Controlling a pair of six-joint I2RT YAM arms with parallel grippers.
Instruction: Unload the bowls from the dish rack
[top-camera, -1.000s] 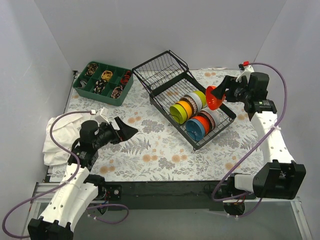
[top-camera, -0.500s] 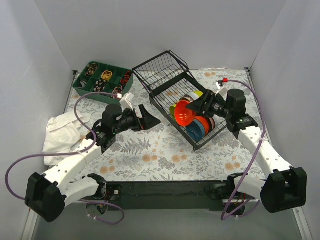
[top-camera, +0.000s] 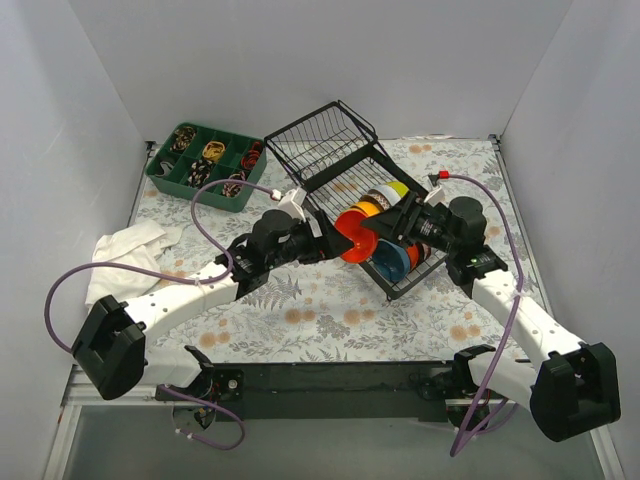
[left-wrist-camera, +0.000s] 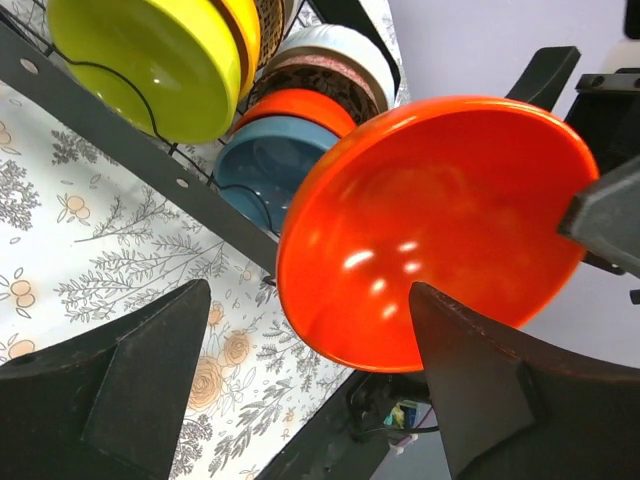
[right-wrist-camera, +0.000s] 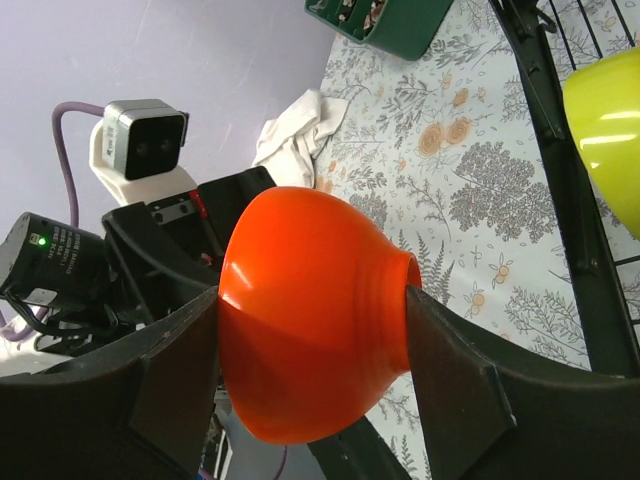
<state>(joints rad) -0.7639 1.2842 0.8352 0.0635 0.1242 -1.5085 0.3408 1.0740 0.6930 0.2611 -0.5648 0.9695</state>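
The black wire dish rack (top-camera: 330, 150) lies at the back centre with several bowls on edge in it: a yellow-green bowl (left-wrist-camera: 150, 60), a blue bowl (left-wrist-camera: 255, 165) and a white one (left-wrist-camera: 335, 50). My right gripper (right-wrist-camera: 310, 295) is shut on an orange bowl (top-camera: 350, 238), one finger on its rim and the other at its foot, and holds it in the air at the rack's front-left edge. My left gripper (left-wrist-camera: 308, 290) faces the bowl's inside (left-wrist-camera: 430, 220), open. Its right finger (left-wrist-camera: 470, 390) overlaps the lower rim, while the left finger (left-wrist-camera: 150, 370) stands apart.
A green compartment tray (top-camera: 205, 165) with small items sits at the back left. A crumpled white cloth (top-camera: 120, 260) lies at the left edge. The floral mat (top-camera: 320, 310) covers the table in front of the rack.
My left arm swung right from the cloth side to the rack's front. My right arm carried the orange bowl left and down to meet it. The left jaws narrowed slightly.
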